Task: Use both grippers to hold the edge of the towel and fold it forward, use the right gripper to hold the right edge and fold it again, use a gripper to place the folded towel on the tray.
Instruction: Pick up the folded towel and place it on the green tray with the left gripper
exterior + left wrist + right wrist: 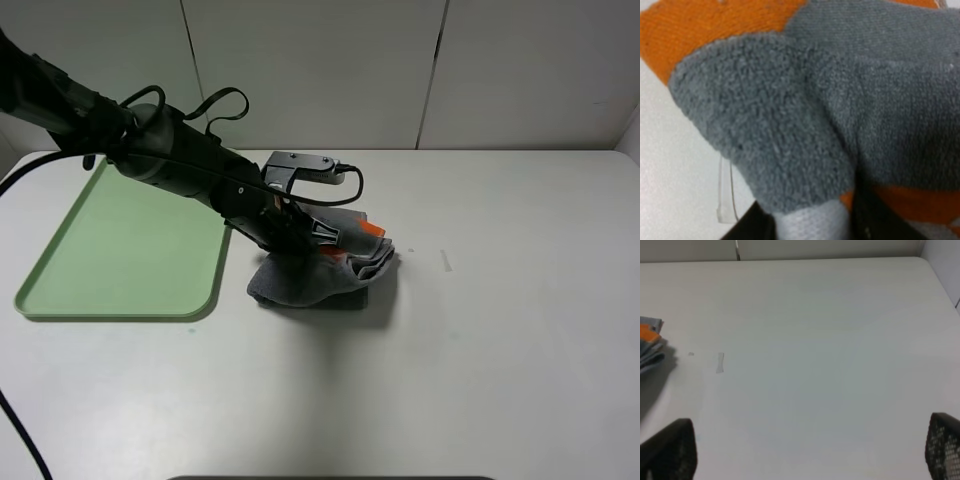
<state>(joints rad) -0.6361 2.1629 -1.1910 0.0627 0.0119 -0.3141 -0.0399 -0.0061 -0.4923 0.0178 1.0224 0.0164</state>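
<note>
The folded grey towel with orange stripes [310, 285] lies bunched on the white table just right of the green tray [120, 250]. My left gripper [328, 236] reaches across it and is shut on its top layers near the middle, which are lifted slightly. In the left wrist view the towel [790, 125] fills the frame, pinched between the dark fingers [760, 225] at the bottom. My right gripper [805, 450] is open and empty, its fingertips [670, 450] wide apart over bare table. The towel's corner [650, 347] shows far off at the edge of the right wrist view.
A small strip of tape [446, 260] is stuck to the table right of the towel; it also shows in the right wrist view [720, 362]. A white wall [400, 70] stands behind the table. The left arm's cable [20, 430] hangs down at the left.
</note>
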